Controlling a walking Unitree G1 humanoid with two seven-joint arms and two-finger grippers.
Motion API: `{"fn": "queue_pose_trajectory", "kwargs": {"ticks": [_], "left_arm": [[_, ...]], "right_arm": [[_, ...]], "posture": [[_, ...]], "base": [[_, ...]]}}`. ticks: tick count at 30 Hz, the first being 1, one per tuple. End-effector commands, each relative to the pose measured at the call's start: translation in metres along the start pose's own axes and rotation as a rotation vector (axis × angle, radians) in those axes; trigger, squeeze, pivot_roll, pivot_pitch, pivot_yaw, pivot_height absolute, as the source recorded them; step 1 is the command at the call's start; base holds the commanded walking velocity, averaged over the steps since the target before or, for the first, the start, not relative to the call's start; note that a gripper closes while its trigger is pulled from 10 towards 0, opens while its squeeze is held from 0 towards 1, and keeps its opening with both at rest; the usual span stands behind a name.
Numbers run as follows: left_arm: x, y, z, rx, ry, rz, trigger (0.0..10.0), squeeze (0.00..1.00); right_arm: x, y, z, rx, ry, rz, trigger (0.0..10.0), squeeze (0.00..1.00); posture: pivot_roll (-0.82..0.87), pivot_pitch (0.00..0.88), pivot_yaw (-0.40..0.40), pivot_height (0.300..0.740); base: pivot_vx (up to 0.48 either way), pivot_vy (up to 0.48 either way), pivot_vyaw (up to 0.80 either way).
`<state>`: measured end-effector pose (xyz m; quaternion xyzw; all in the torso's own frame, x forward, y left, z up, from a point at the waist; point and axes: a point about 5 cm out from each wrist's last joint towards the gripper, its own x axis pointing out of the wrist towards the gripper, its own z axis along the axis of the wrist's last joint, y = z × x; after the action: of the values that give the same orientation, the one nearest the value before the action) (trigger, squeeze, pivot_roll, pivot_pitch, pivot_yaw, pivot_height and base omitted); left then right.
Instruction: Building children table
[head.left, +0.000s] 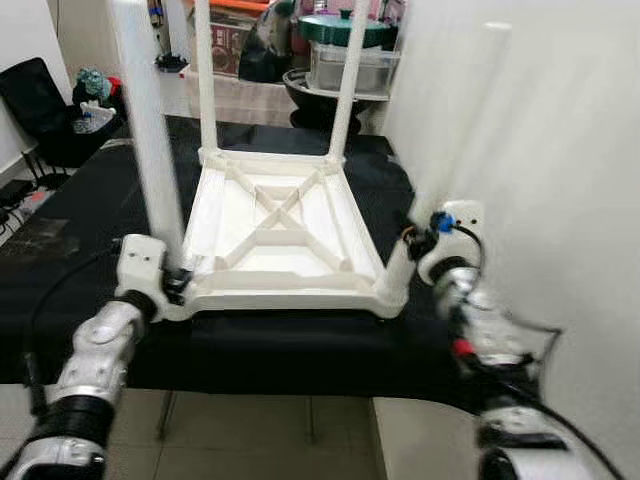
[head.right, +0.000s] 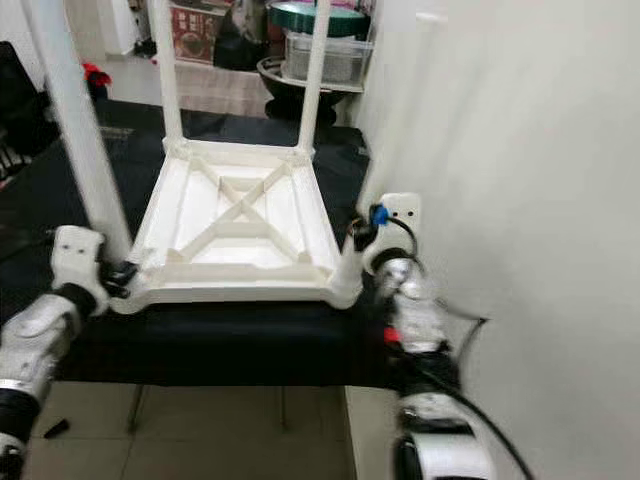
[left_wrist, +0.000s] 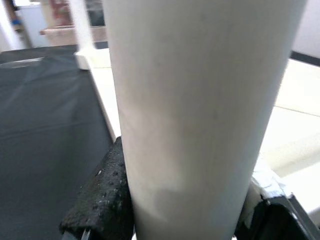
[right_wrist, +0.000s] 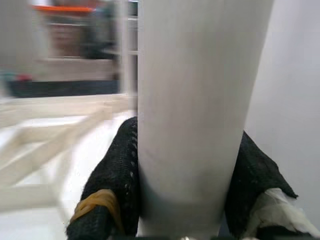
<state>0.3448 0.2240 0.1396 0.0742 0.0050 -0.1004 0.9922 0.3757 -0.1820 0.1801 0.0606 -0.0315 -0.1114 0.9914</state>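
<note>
Two smooth white tubular legs: left tool (left_wrist: 175, 210) clamps near-left leg (head.left: 150, 160), right tool (right_wrist: 180, 200) clamps near-right leg (right_wrist: 200, 100)

Bright, even indoor light; soft blur throughout; wrist backgrounds defocused.

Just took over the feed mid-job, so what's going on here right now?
The robot is putting together a white plastic children's table, which lies upside down on a black-covered worktop, all four legs standing up. The left claw is shut on the near left leg low down by its corner socket, and the right claw is shut on the near right leg the same way, close to the white wall.
</note>
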Motion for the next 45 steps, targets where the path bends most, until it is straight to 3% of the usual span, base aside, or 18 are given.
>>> {"fn": "queue_pose_trajectory", "kwargs": {"ticks": [1,6,7,11,12,13,17,18,20,26,28,29,30,34,35,36,39,45], "left_arm": [[-0.014,0.035,-0.002,0.027,0.024,0.142,10.0,0.00],[-0.013,0.033,-0.002,0.029,0.025,0.134,10.0,0.00],[-0.013,0.033,-0.002,0.029,0.024,0.134,10.0,0.00],[-0.013,0.033,-0.002,0.026,0.024,0.137,10.0,0.00],[-0.014,0.034,-0.003,0.027,0.025,0.138,10.0,0.00],[-0.014,0.034,-0.003,0.024,0.026,0.143,10.0,0.00],[-0.016,0.035,-0.005,0.022,0.029,0.147,10.0,0.00],[-0.017,0.035,-0.006,0.023,0.030,0.147,10.0,0.00],[-0.017,0.036,-0.006,0.020,0.031,0.151,10.0,0.00],[-0.015,0.036,-0.004,0.022,0.024,0.152,10.0,0.00],[-0.015,0.036,-0.004,0.025,0.023,0.151,10.0,0.00],[-0.015,0.036,-0.004,0.026,0.023,0.150,10.0,0.00],[-0.015,0.036,-0.004,0.026,0.023,0.150,10.0,0.00],[-0.016,0.037,-0.004,0.026,0.023,0.152,10.0,0.00],[-0.017,0.039,-0.004,0.033,0.026,0.153,10.0,0.00],[-0.018,0.039,-0.003,0.033,0.025,0.153,10.0,0.00],[-0.017,0.039,-0.002,0.035,0.024,0.150,10.0,0.00],[-0.015,0.039,-0.001,0.037,0.023,0.148,10.0,0.00]], "right_arm": [[-0.023,-0.066,-0.036,0.091,0.187,-0.620,0.0,0.00],[-0.037,0.002,-0.036,0.207,0.228,-0.425,0.3,0.00],[-0.037,0.015,-0.033,0.197,0.215,-0.335,10.0,0.00],[-0.035,0.031,-0.030,0.216,0.175,-0.165,10.0,0.00],[-0.033,0.029,-0.025,0.203,0.129,-0.152,10.0,0.89],[-0.030,0.023,-0.021,0.200,0.107,-0.124,10.0,1.00],[-0.021,0.010,-0.007,0.145,0.056,-0.020,10.0,1.00],[-0.017,0.007,0.002,0.145,0.036,0.116,10.0,0.00],[-0.014,0.003,0.016,0.098,-0.010,0.416,10.0,0.00],[-0.015,-0.010,0.014,-0.088,0.000,0.688,10.0,0.00],[-0.013,-0.012,0.010,-0.100,0.007,0.681,7.7,0.00],[-0.011,-0.013,0.006,-0.093,0.019,0.668,0.0,0.00],[-0.011,-0.013,0.006,-0.093,0.019,0.668,0.0,0.00],[-0.006,-0.017,-0.004,-0.123,0.048,0.544,0.0,0.00],[0.002,-0.048,-0.018,-0.123,0.122,0.038,0.0,0.00],[-0.001,-0.064,-0.025,-0.096,0.155,-0.180,0.0,0.00],[-0.019,-0.073,-0.046,0.017,0.238,-0.426,0.0,0.00],[-0.042,-0.046,-0.057,0.099,0.268,-0.464,0.0,0.00]], "posture": [[0.11,0.000,-0.111,0.740],[0.11,0.000,-0.114,0.740],[0.11,0.000,-0.115,0.740],[0.11,0.000,-0.116,0.740],[0.11,0.000,-0.120,0.740],[0.11,0.000,-0.121,0.740],[0.11,0.000,-0.121,0.740],[0.11,0.000,-0.125,0.740],[0.10,0.000,-0.121,0.740],[0.11,0.000,-0.128,0.740],[0.11,0.000,-0.130,0.740],[0.12,0.000,-0.131,0.740],[0.12,0.000,-0.131,0.740],[0.12,0.000,-0.127,0.740],[0.12,0.000,-0.122,0.740],[0.12,0.000,-0.117,0.740],[0.12,0.000,-0.118,0.740],[0.12,0.000,-0.109,0.740]], "base": [[0.000,0.000,0.00],[0.000,0.000,0.00],[0.000,0.000,0.00],[0.000,0.000,0.00],[0.000,0.000,0.00],[0.000,0.000,0.00],[0.000,0.000,0.00],[0.000,0.000,0.00],[0.000,0.000,0.00],[0.000,0.000,0.00],[0.000,0.000,0.00],[0.000,0.000,0.00],[0.000,0.000,0.00],[0.000,0.000,0.00],[0.000,0.000,0.00],[0.000,0.000,0.00],[0.000,0.000,0.00],[0.000,0.000,0.00]]}}
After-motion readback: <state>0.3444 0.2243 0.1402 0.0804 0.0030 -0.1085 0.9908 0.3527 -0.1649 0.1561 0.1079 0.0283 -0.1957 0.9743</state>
